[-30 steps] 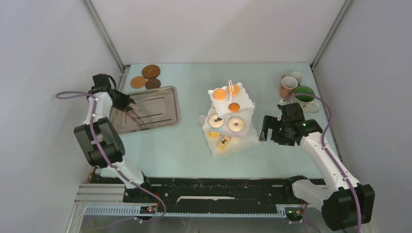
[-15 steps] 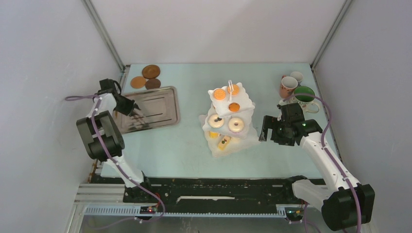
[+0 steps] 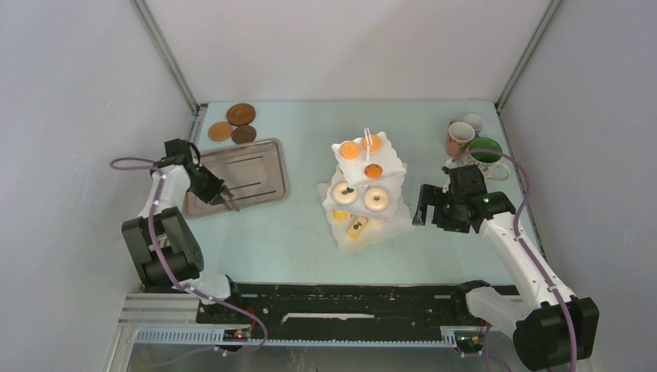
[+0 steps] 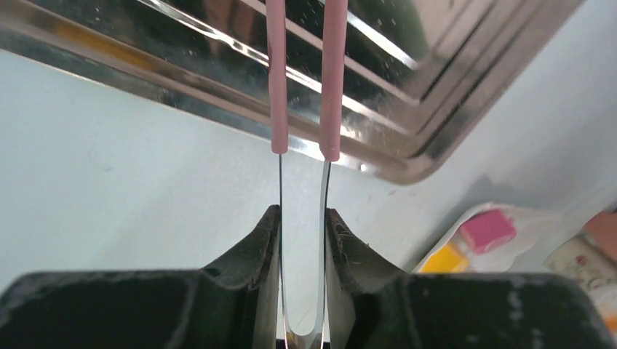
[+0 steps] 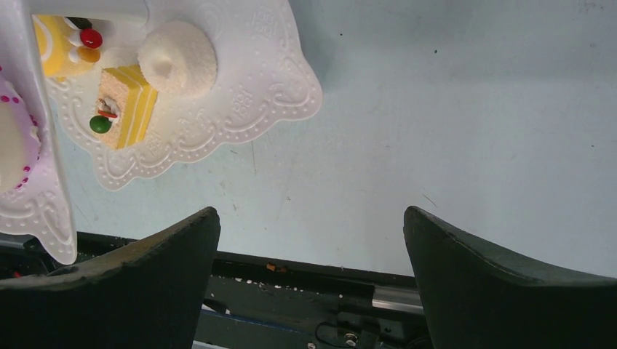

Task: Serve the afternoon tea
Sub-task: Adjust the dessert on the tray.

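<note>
Left gripper [image 4: 302,214], tongs [image 4: 333,73] nearer tray [image 4: 407,156] corner

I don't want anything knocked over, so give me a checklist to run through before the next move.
1. Left tool shut on pink tongs: ok.
2. Tong tips clear of the metal tray: cannot tell; they leave the wrist view.
3. Right tool open and empty: ok.
4. Right tool apart from the three-tier stand: ok, a gap shows.
5. Stand upright, treats on its tiers: ok.
6. Mugs on coasters: not ok; mugs far right, coasters far left.
</note>
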`<control>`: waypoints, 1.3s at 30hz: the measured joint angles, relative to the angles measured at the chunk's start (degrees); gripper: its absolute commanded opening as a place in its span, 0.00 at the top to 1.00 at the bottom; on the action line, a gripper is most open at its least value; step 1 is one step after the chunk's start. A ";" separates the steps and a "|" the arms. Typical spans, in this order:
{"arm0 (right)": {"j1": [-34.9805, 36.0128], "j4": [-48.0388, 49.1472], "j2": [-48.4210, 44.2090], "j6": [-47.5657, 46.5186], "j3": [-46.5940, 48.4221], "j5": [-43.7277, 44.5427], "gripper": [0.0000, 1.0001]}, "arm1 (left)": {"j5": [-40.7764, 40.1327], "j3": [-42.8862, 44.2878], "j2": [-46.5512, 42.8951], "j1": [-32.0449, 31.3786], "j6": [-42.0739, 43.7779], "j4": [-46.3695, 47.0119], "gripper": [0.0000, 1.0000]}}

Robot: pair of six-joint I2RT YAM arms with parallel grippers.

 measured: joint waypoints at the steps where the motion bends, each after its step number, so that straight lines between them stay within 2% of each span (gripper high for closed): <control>1: 0.02 0.02 -0.17 -0.02 0.00 -0.07 0.00 | 0.11 0.00 -1.33 -0.31 1.60 -1.09 0.75; 4: 0.11 0.02 -0.50 -0.15 0.00 -0.28 0.00 | 0.15 -0.02 -4.92 -0.76 4.52 -4.04 0.74; 6: 0.20 0.04 -0.55 -0.17 0.00 -0.35 0.00 | 0.02 -0.61 -7.80 -0.76 4.74 -5.40 0.70; 8: 0.28 0.04 -0.57 -0.17 0.00 -0.48 0.00 | -0.02 -2.47 -11.74 -0.42 3.54 -5.57 0.66; 11: 0.44 0.04 -0.57 -0.17 0.00 -0.70 0.00 | 1.33 -6.71 -18.03 1.40 -0.57 -5.07 0.67; 14: 0.48 0.04 -0.57 -0.20 0.00 -0.90 0.00 | 2.75 -9.53 -19.89 3.50 -3.87 -3.85 0.68; 21: 0.48 0.04 -0.76 -0.22 0.00 -1.29 0.00 | 7.02 -14.88 -18.73 8.41 -11.06 1.95 0.67; 27: 0.39 0.04 -0.76 -0.22 0.00 -1.29 0.00 | 8.55 -15.58 -15.37 10.60 -15.87 6.34 0.65; 39: -0.42 0.04 -0.42 -0.22 0.00 -1.25 0.00 | 11.61 -6.45 1.40 10.60 -17.86 13.57 0.67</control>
